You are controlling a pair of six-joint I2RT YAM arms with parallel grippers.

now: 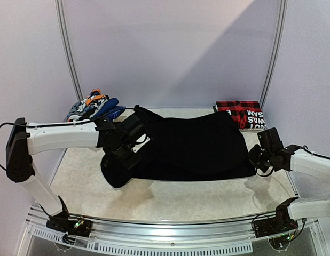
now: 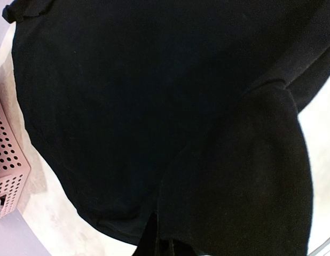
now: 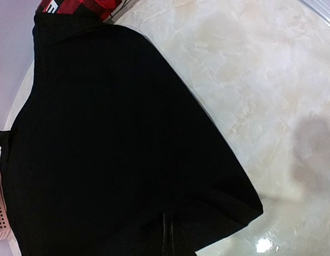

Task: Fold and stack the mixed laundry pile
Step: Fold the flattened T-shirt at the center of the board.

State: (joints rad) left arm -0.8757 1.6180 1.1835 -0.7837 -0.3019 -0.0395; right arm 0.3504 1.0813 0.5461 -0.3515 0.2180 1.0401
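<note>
black garment [image 1: 191, 146] pinched at opposite edges by left gripper [image 1: 132, 159] and right gripper [image 1: 254, 160].

Back wall: a pale lavender panel [image 1: 170, 48], plain and smooth.
Side walls: the same lavender on the left [image 1: 21, 64] and on the right [image 1: 314, 64].
Poles: two thin metal poles [image 1: 69, 53] rose at the edges of the back panel, leaning outward toward the top.
Light: a brighter diagonal band lay across the upper back panel; a small glare spot [image 3: 264, 245] shone on the tabletop.
Table: a cream, marbled top [image 1: 170, 197], lightly glossy.
Front edge: a silver slotted metal rail [image 1: 170, 226] ran along the near side.
</note>
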